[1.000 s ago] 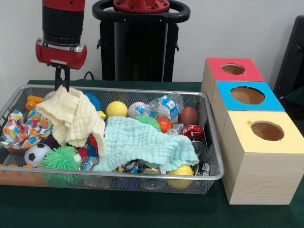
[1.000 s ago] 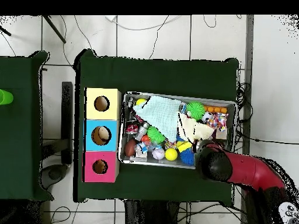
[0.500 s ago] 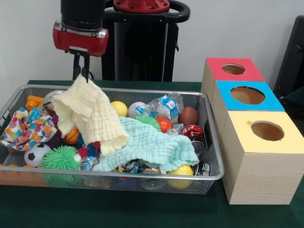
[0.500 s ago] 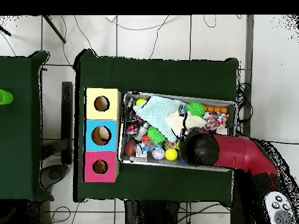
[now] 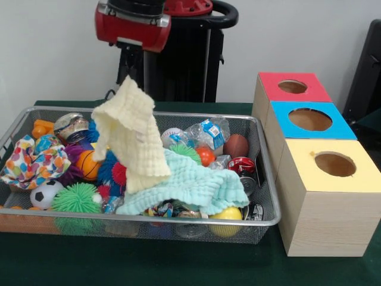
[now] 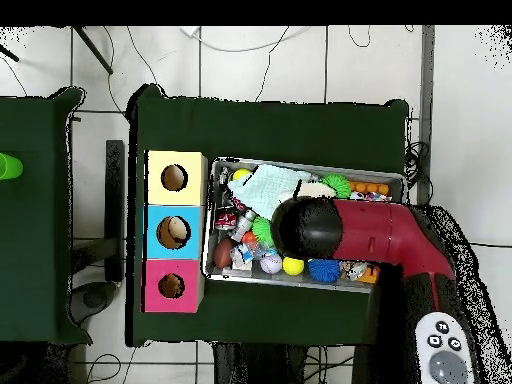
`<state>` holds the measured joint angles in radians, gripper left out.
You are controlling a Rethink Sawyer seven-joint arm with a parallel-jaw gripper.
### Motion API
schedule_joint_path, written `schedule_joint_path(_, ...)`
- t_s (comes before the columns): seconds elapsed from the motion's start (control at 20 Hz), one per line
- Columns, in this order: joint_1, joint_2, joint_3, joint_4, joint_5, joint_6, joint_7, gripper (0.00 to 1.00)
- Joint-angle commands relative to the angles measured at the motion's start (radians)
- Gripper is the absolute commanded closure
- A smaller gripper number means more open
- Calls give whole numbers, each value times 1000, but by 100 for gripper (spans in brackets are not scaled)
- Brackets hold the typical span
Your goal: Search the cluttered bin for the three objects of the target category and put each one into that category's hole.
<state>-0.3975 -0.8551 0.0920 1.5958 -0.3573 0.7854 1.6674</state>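
End effector pinches yellow cloth above the bin (dark-green table, tiled floor).

The gripper climbs and swings toward the bin's middle, hauling the pale yellow cloth clear of the left-hand toys; an orange basketball and a clear-wrapped item come uncovered.

Plain pale wall behind me, dark green table under my work, second green table well apart to one side, white tiled floor, loose black cables trailing across it
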Motion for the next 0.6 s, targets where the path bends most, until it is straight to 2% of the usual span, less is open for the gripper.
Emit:
schedule_joint_path(0.05, 46, -11, -61, -133, 53, 216, 230, 100)
schedule_joint_path(0.35, 85, -23, -91, -200, 93, 348, 251, 100)
schedule_joint_path(0.6, 101, -14, -114, -198, 110, 321, 261, 100)
